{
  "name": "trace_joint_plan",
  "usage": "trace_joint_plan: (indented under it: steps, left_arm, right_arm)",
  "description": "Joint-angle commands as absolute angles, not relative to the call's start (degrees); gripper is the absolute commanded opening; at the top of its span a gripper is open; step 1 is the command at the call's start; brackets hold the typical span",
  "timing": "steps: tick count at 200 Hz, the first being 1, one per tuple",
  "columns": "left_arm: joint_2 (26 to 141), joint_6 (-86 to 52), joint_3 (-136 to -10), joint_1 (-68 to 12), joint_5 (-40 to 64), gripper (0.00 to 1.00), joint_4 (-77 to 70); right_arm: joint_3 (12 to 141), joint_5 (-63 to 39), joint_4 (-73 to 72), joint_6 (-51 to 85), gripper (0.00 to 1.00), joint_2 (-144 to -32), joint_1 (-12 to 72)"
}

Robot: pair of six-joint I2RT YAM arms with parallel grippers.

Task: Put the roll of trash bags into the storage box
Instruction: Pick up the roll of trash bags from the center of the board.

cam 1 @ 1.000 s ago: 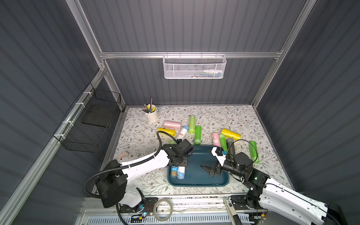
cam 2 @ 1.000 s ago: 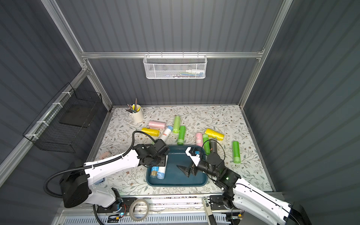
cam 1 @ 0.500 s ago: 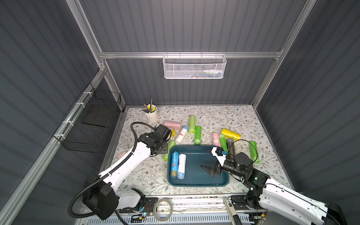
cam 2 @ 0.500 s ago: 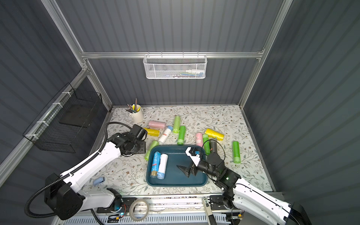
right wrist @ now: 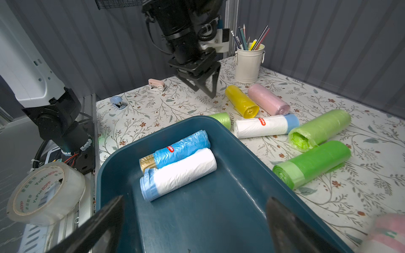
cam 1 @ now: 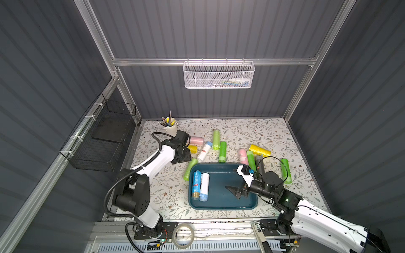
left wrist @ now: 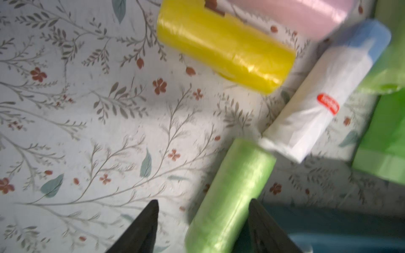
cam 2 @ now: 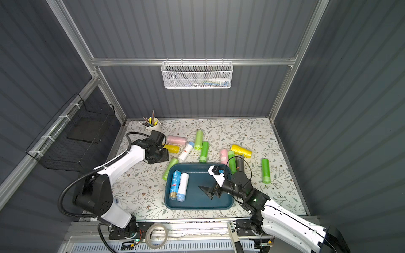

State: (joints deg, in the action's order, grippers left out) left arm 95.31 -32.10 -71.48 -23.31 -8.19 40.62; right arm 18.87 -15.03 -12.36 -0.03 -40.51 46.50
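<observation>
Storage box sits lower centre in both top views, flat on the floral mat. Two rolls are in it already, lying side by side and touching, along its left wall: blue roll, white roll.

Left gripper: jaws apart, nothing held. It hovers off the mat up-left of the box, near the yellow roll. In its wrist view, the light green roll lies on the mat below the gap between the fingers, not clamped. That roll runs just beside the box's upper-left corner; can't tell if they touch.

Right gripper: jaws wide apart, empty, hanging over the right half of the box.

More rolls lie loose above and right of the box, e.g. green roll, pink roll. Pen cup stands at the mat's upper left.
</observation>
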Motion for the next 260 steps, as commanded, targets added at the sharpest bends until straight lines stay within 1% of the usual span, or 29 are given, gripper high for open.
trace_joint_plan:
  steps: [1,18,36,69,97,139,167,202,230,250,260]
  left_arm:
    - [102.0,-43.0,-77.8,-23.5,-11.8,0.65,41.3]
    - [108.3,-51.0,-85.6,-23.6,-12.6,0.65,45.5]
    - [113.3,-55.0,-91.8,-23.7,-12.0,0.66,47.5]
    - [115.9,-63.1,-93.8,-23.6,-12.2,0.66,45.2]
    - [120.8,-66.8,-99.7,-23.7,-12.7,0.65,50.3]
    - [123.6,-72.1,-101.7,-23.6,-16.1,0.65,51.7]
    - [125.2,-73.1,-101.4,-23.6,-16.2,0.65,50.1]
    - [128.0,-72.5,-104.3,-23.6,-18.8,0.65,52.8]
    - [125.5,-73.1,-100.6,-23.6,-19.0,0.55,50.2]
    - [124.6,-72.9,-99.7,-23.6,-19.6,0.54,51.0]
    - [124.2,-72.7,-99.2,-23.6,-20.3,0.51,51.4]
  right_arm:
    - [18.8,-15.1,-12.7,-0.1,0.99,-40.3,46.7]
    - [18.6,-14.9,-12.7,-0.1,0.99,-39.6,46.7]
    - [18.4,-15.0,-13.2,0.0,0.99,-39.4,46.7]
    - [18.9,-15.8,-13.0,0.0,0.99,-39.8,46.7]
    - [19.0,-15.9,-12.7,0.0,0.99,-39.1,46.7]
    - [18.7,-15.8,-12.6,0.0,0.99,-38.1,46.7]
    - [18.8,-16.2,-12.4,0.1,0.99,-38.0,46.7]
    - [18.7,-16.2,-12.2,0.1,0.99,-37.5,46.7]
    - [18.8,-16.4,-12.2,0.2,0.99,-37.1,46.7]
    - [18.9,-16.6,-12.2,0.3,0.99,-37.1,46.7]
    - [18.9,-16.6,-12.1,0.3,0.99,-36.9,46.7]
